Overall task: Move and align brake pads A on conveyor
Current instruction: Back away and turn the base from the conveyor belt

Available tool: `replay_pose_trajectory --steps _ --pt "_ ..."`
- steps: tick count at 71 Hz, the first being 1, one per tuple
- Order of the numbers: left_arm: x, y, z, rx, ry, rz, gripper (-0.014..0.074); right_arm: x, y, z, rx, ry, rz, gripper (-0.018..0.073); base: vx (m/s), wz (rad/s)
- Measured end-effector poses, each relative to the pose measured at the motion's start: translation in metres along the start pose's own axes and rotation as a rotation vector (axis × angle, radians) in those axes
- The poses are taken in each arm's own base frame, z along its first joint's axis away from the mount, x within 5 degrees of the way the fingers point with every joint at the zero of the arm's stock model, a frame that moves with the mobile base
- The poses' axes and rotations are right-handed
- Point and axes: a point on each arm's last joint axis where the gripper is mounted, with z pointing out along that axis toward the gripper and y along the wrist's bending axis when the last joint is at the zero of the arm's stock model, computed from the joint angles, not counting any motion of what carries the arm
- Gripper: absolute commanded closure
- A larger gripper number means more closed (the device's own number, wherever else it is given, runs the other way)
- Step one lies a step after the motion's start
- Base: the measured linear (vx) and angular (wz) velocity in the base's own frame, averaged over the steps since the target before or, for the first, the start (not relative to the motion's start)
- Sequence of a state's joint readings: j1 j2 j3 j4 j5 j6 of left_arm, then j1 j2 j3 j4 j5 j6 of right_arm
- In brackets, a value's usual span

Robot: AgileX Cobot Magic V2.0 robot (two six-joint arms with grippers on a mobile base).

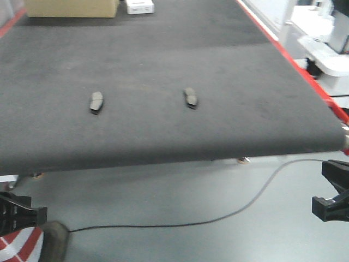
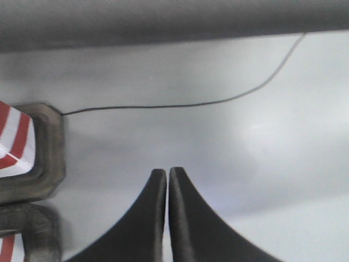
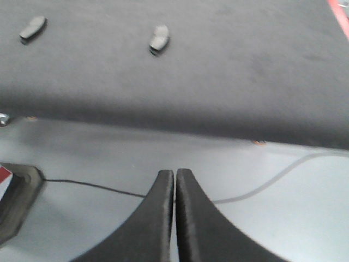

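Observation:
Two brake pads A lie apart on the dark grey conveyor (image 1: 229, 60), one at the left (image 1: 96, 101) and one near the middle (image 1: 191, 97). The right wrist view shows the same two pads, left (image 3: 32, 27) and right (image 3: 159, 38), on the belt (image 3: 245, 65) above the front edge. My left gripper (image 2: 166, 170) is shut with nothing in it and hangs over the grey floor, below the belt's front edge. My right gripper (image 3: 175, 171) is shut and empty too, also over the floor short of the belt. Both are well away from the pads.
A black cable (image 1: 218, 218) runs across the floor under the belt's front edge. A red-and-white striped base (image 2: 13, 142) sits at the lower left. At the belt's far end stand a cardboard box (image 1: 71, 6) and a white box (image 1: 139, 5). White equipment (image 1: 327, 49) stands beyond the red right edge.

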State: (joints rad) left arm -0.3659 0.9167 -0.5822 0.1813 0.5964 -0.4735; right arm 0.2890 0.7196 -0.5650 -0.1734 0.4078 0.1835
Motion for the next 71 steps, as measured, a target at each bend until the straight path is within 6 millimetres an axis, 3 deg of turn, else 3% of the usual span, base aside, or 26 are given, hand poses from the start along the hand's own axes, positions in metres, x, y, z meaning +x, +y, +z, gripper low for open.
replay_pose_trajectory --steps 20,71 --pt "0.0001 0.0 0.0 0.0 0.001 0.0 0.0602 0.0 0.0 0.0 0.0 0.0 0.001 0.0567 -0.17 -0.54" --pt "0.0 0.0 0.0 0.0 0.0 0.0 0.0602 0.0 0.0 0.0 0.0 0.0 0.001 0.0567 -0.08 -0.82"
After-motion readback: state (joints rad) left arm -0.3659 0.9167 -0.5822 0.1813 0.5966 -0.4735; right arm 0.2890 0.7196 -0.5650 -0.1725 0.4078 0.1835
